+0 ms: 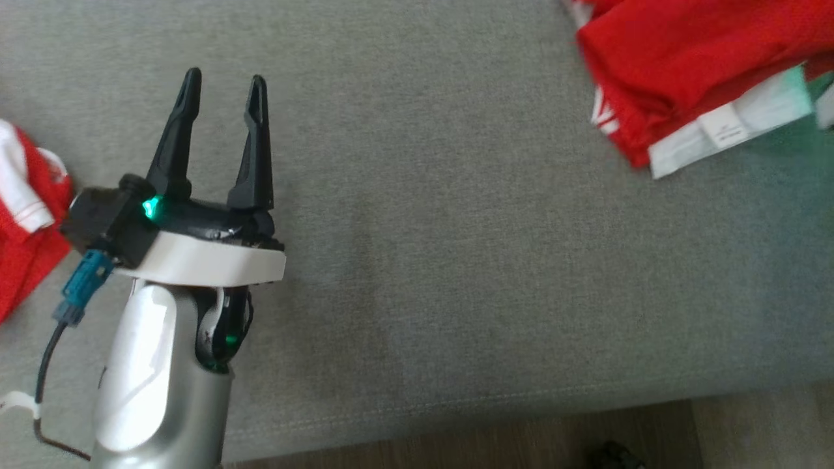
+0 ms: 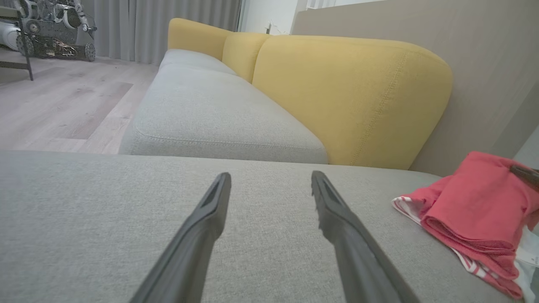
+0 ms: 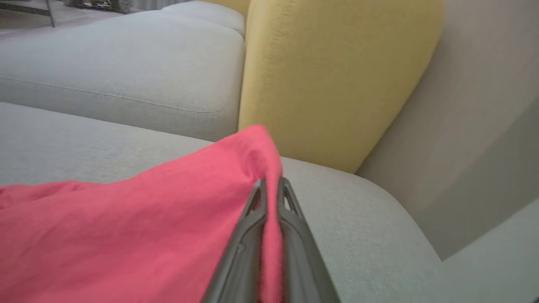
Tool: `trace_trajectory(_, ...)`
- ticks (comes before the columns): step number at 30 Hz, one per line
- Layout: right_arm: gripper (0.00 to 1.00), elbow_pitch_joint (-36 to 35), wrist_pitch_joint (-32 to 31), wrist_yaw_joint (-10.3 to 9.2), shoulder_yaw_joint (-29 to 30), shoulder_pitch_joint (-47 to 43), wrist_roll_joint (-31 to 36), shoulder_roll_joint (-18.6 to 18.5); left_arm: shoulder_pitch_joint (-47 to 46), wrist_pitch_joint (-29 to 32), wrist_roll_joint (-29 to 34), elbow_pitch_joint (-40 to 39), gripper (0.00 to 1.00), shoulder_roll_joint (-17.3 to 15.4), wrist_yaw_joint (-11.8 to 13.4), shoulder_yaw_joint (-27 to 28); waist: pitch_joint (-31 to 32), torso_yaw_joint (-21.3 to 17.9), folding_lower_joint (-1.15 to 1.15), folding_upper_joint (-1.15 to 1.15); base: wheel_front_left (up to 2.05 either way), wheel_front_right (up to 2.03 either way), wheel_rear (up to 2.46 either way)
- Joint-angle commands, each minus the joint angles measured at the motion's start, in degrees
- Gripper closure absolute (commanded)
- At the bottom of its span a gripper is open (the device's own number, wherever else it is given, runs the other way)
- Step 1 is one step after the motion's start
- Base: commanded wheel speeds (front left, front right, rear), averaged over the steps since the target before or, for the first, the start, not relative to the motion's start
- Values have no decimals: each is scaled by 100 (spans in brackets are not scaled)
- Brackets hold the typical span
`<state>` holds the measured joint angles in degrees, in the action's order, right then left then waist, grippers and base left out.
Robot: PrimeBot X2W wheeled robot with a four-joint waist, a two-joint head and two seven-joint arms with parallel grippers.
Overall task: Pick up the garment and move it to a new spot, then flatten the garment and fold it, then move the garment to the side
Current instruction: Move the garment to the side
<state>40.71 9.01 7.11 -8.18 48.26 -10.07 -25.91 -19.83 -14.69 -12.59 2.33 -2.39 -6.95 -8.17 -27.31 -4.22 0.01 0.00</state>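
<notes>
1. Right gripper (image 3: 272, 184) first, since it's right up in the wrist cam: both fingers are clamped together on a ridge of the red garment (image 3: 126, 227), and the cloth peaks up where it's pinched
2. Left gripper (image 1: 225, 77) is spread wide with nothing in it, hanging over bare grey sofa seat (image 1: 456, 260), well apart from the garment
3. From the head cam the garment sits folded in layers at the far right of the seat, near the yellow back cushion (image 2: 345, 97). It has white striped trim (image 1: 603, 114) on one edge and white care labels (image 1: 723, 127) poking out underneath
4. There's also a separate red-and-white cloth (image 1: 26, 215) at the left edge of the head view; can't tell what it is
5. Handling guess: light, thin, totally floppy knit. It'll drape and trail off a single pinch point, and layers could slide over each other, so one corner grab probably won't carry it tidily
6. Where I'd grab: a hem or seam edge like that striped trim, not a loose mid-panel fold or the labels. For flattening I'd want the left gripper on a second edge so the two can pull it taut between them
7. Not fragile, but the seat fabric looks grippy, so dragging might bunch it
</notes>
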Motion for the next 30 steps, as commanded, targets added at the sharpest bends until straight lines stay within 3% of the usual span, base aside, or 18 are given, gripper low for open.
trace_trajectory(1,100,-86,-37,37,181,115,4,-196,-130,-30,74,-225,0,-49,-27,189,-113,-99,-1,0,0,0,0)
trace_trajectory(7,100,48,-194,37,898,193,225,-19,-143,-30,68,-261,0,-49,-45,143,-175,-158,-1,0,0,0,0)
trace_trajectory(11,100,56,-257,37,1603,199,790,123,-121,-30,50,-292,0,-49,-50,93,-197,-136,-1,0,0,0,0)
trace_trajectory(17,100,-247,-375,37,2185,97,1478,486,-104,-30,31,-307,0,-49,-52,69,-246,-115,-1,0,0,0,0)
trace_trajectory(18,86,-300,-387,37,2217,77,1547,526,-101,-30,26,-302,0,-49,-52,63,-249,-111,-1,0,0,0,0)
trace_trajectory(19,54,-351,-396,37,2250,57,1594,574,-99,-30,20,-298,0,-49,-52,59,-251,-109,-1,0,0,0,0)
trace_trajectory(20,0,-376,-446,37,2312,44,1590,639,-97,-30,15,-296,0,-49,-53,59,-255,-109,-1,0,0,0,0)
trace_trajectory(30,0,-1030,-592,37,2093,16,1551,973,-90,-30,-96,-184,0,-49,-53,77,11,-35,-1,0,0,0,0)
